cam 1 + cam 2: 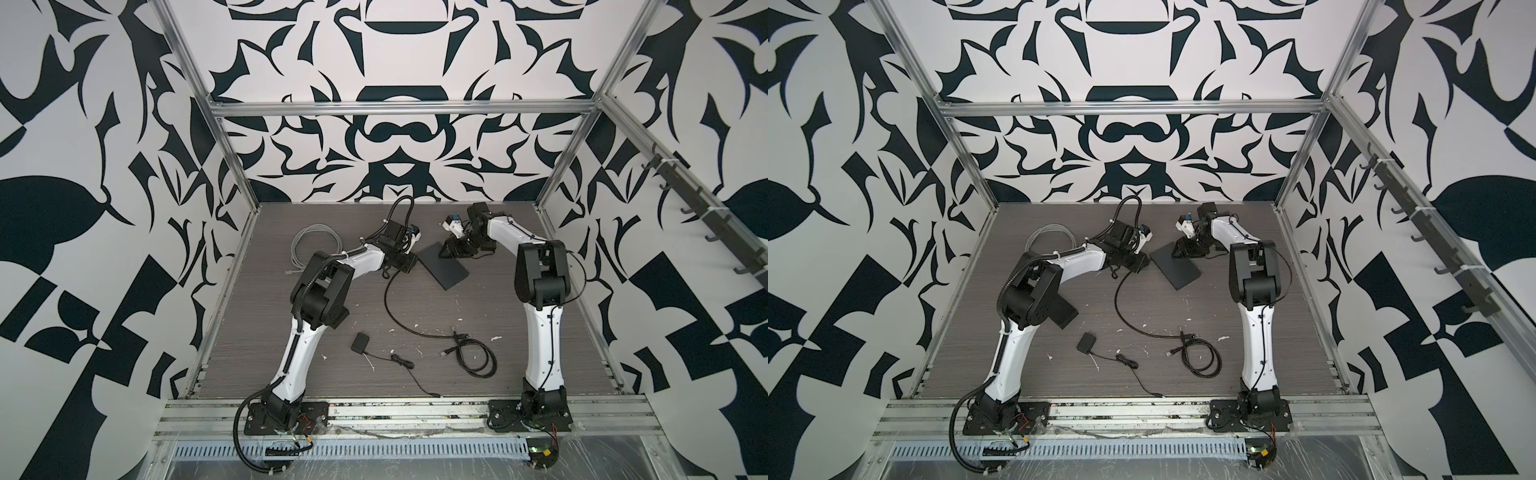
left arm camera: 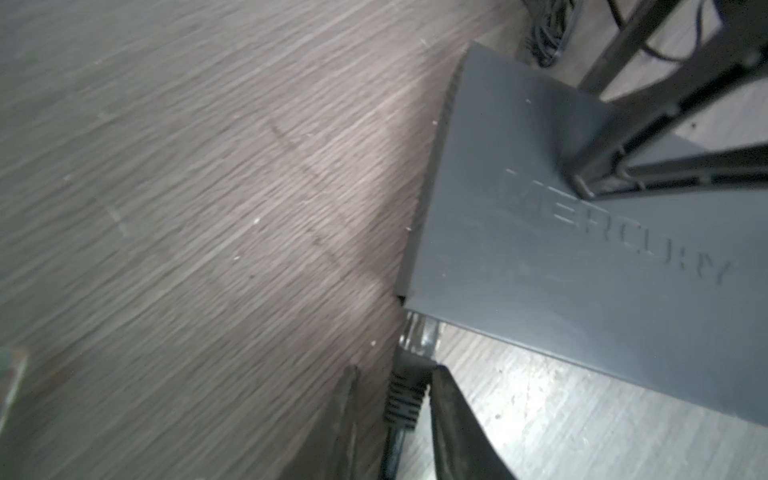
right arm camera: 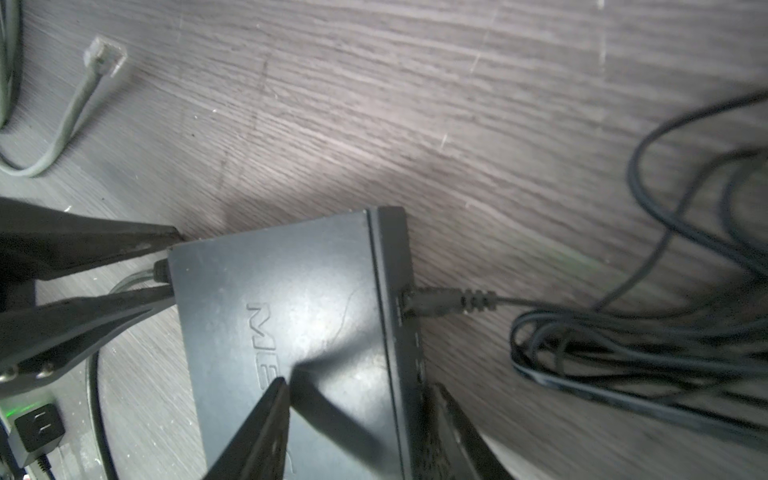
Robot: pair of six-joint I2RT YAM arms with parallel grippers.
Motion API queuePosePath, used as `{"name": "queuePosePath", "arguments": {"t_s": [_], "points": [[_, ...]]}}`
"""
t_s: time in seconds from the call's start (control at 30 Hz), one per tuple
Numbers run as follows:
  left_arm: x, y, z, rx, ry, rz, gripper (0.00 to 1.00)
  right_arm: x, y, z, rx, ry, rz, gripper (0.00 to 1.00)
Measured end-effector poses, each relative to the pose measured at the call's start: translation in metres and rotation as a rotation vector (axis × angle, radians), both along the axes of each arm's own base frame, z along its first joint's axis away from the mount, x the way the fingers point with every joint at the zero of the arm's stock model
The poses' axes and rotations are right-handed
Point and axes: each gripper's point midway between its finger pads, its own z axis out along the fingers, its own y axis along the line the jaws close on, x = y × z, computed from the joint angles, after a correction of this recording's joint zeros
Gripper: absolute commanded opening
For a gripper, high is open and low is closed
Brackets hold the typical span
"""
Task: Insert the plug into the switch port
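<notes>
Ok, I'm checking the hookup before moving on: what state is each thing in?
switch: flat on the table.
plug: tip at the switch's side, seating hidden.
left gripper: open, jaws flanking the plug's boot.
right gripper: astride the switch's edge, grip unclear.
power connector: plugged into the switch.
grey cable's plug: loose on the table.

Top pair: one stereo head, high over front edge of table [image 1: 478, 307], facing down and toward back wall [image 1: 399, 145]; distant, wide; whole table in frame; both top views near-identical, slight sideways shift.
Left wrist: very near, low, looking past left gripper [image 2: 395, 374] at switch [image 2: 582, 270] corner.
Right wrist: very near, looking down past right gripper [image 3: 359, 384] onto switch top.
Shared: switch in all four; each wrist view catches opposite gripper.
</notes>
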Motion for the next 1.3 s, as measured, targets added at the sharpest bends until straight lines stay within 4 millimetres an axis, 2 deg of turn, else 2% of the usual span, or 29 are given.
{"name": "queuePosePath", "arguments": {"t_s": [0.37, 1.3], "points": [[-0.006, -0.005, -0.001, 0.001, 0.010, -0.055, 0.09, 0.001, 0.002, 0.000, -0.007, 0.003, 0.044, 0.50], [-0.013, -0.011, -0.001, -0.021, -0.007, -0.105, 0.02, -0.005, 0.011, 0.000, -0.098, -0.082, 0.349, 0.46]]}}
